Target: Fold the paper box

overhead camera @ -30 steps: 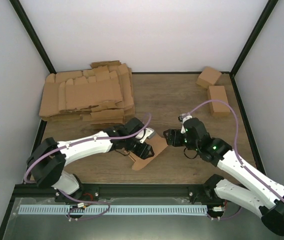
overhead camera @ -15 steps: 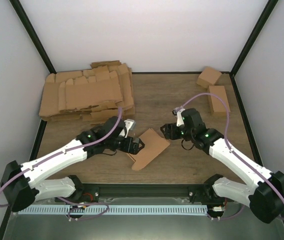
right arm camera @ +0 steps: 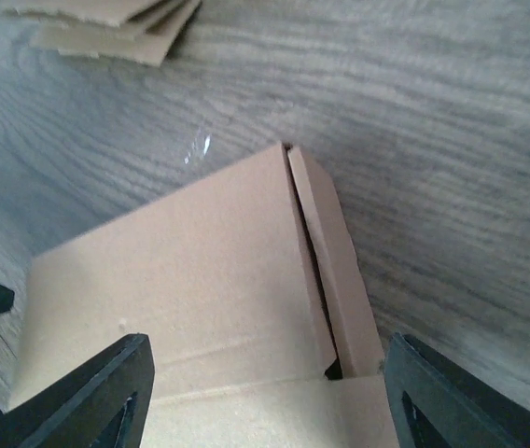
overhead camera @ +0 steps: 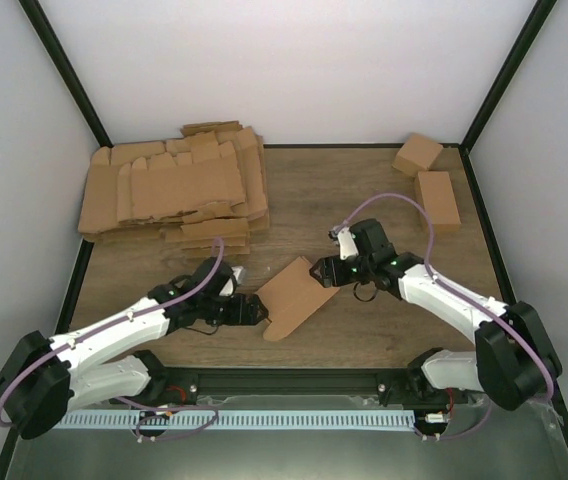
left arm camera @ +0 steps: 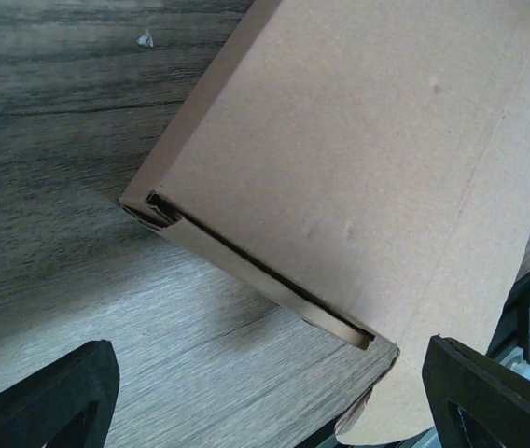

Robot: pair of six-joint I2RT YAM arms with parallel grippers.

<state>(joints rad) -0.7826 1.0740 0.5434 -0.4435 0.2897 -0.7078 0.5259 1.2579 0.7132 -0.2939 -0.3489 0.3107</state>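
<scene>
1. Left jaws: released, fingers (left arm camera: pixel 46 397) spread wide. They grasp nothing and sit low at the near-left edge of the paper box (overhead camera: pixel 299 295). Whether they touch it cannot be told.
2. Right jaws: released likewise, fingers (right arm camera: pixel 78 397) well apart. They hang just over the far-right corner of the same piece, with nothing held.
3. Tabletop (overhead camera: pixel 344 190): dark wood grain. It carries every item listed below.
4. Pile of flat brown blanks (overhead camera: pixel 174 190): a loose stack at the far left, close to the left arm's wrist but well apart from the right arm.
5. Paper box, plain brown card.
   - Place: lies flat on the tabletop at the middle front, between the two arms.
   - Condition: partly folded. The left wrist view shows a doubled edge (left arm camera: pixel 256 271) along one side. The right wrist view shows a narrow strip (right arm camera: pixel 335 271) lying beside the main panel. A tongue-shaped flap (overhead camera: pixel 279 327) points toward the near edge.
   - Step in hand, as judged: between grips, with both arms placed to take opposite sides before tucking in the flap.
   - Next move, as judged: the grippers have to close the lid by tucking its flap in at the standing walls.
6. Two small oblong boxes (overhead camera: pixel 418 153) (overhead camera: pixel 436 200): closed, at the far right, near one another.
</scene>
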